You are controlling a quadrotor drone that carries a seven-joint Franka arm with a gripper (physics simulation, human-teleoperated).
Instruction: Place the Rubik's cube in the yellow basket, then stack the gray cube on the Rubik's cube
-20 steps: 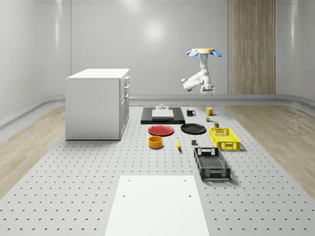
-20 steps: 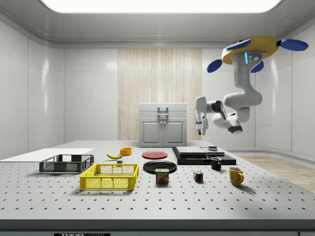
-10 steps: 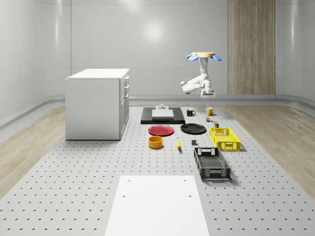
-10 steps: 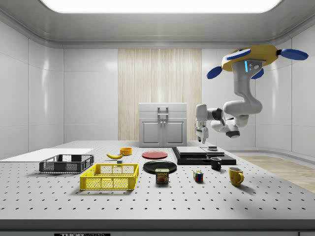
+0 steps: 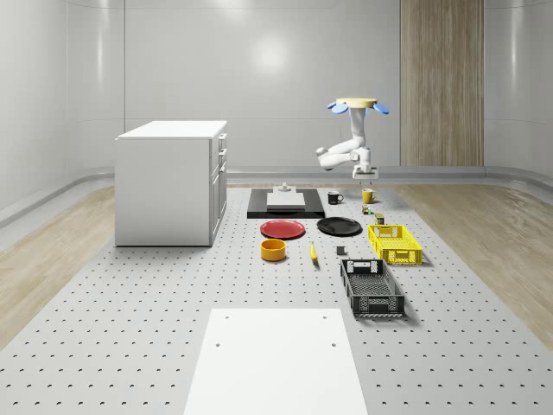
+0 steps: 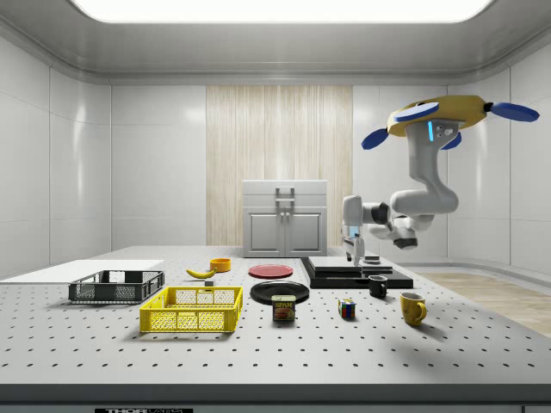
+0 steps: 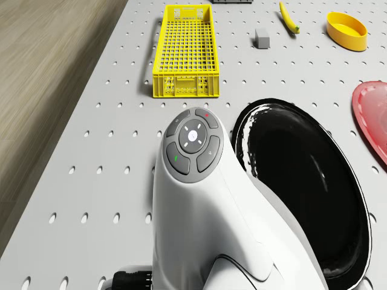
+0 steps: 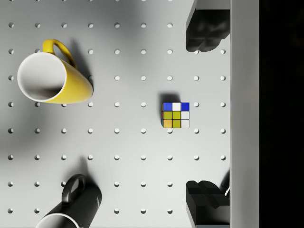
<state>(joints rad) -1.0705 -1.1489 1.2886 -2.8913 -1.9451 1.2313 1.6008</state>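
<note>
The Rubik's cube lies on the perforated table near a yellow mug and a black mug. In the side view the Rubik's cube sits in front of the black slab. My gripper is open and points straight down, well above the cube, whose image falls just beside the line between the two fingertips. The drone hovers over the mug end of the table, with the gripper hanging below. The yellow basket stands empty, with the gray cube on the table beside it.
A black plate and a red plate lie near the arm. A banana and a yellow bowl are farther off. A spam can, a black basket and a white cabinet also stand on the table.
The drone has sunk lower, and the arm has brought the gripper down toward the table over the Rubik's cube. The objects have stayed put.
</note>
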